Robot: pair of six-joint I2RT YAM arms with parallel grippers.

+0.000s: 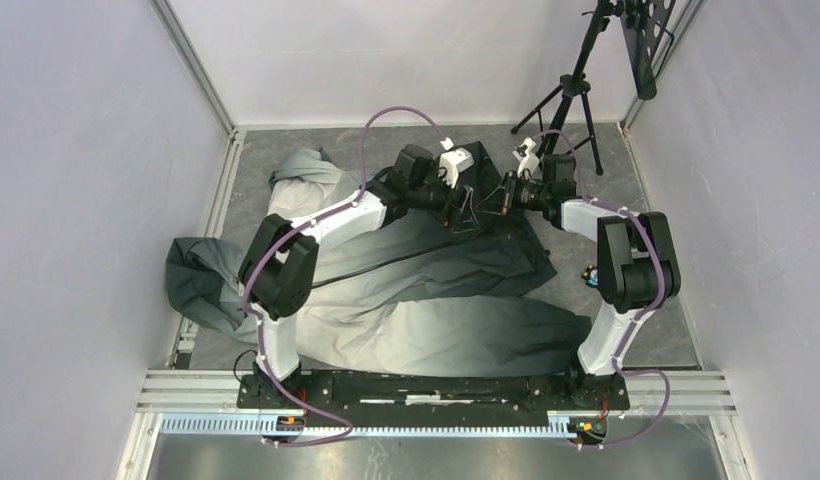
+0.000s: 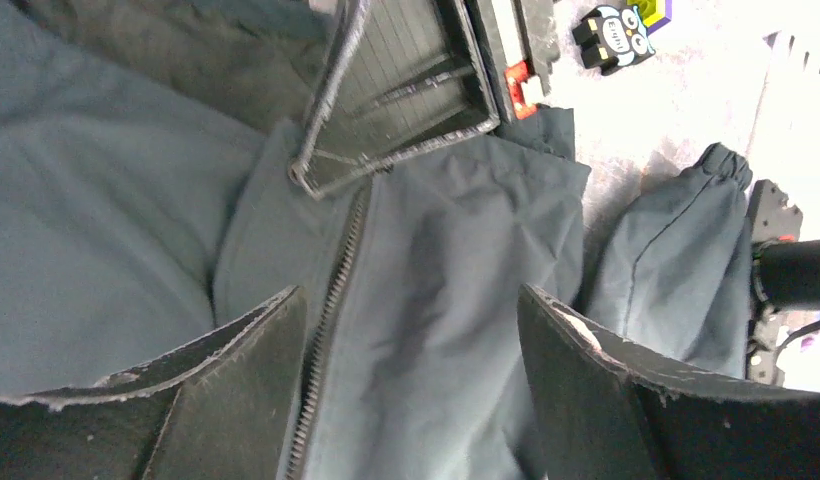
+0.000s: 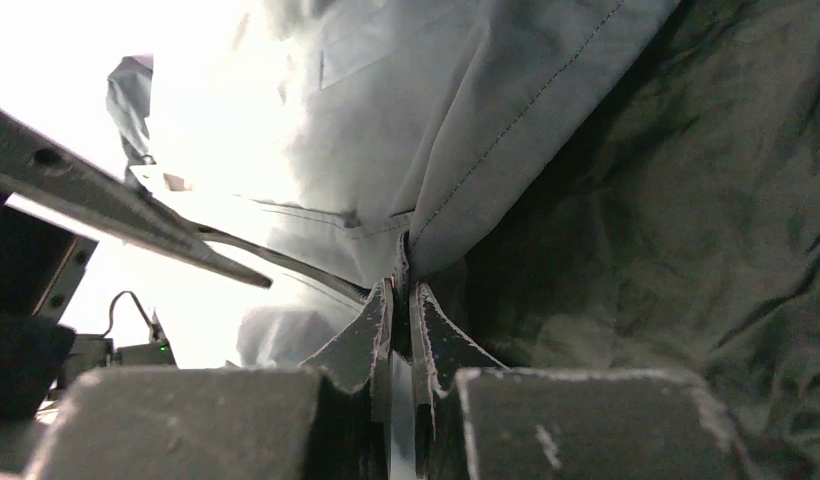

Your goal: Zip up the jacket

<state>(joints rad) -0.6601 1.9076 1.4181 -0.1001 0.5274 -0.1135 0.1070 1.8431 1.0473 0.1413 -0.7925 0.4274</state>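
The jacket (image 1: pixel 426 300) lies spread on the table, light grey shading to dark charcoal. Its zipper (image 2: pixel 331 300) runs as an open line of teeth between my left fingers. My left gripper (image 2: pixel 408 295) is open and empty just above the fabric, near the zipper's right end in the top view (image 1: pixel 464 212). My right gripper (image 3: pixel 403 290) is shut on a pinched edge of the jacket (image 3: pixel 456 200). It faces the left gripper from the right in the top view (image 1: pixel 501 195), and in the left wrist view (image 2: pixel 304 178) its tip sits at the zipper's end.
A black tripod (image 1: pixel 576 90) stands at the back right. A sleeve cuff (image 2: pixel 721 160) lies to the right of the jacket body. A small owl-printed block (image 2: pixel 616 35) sits on the table. Enclosure walls stand on three sides; a metal rail (image 1: pixel 436 385) runs along the near edge.
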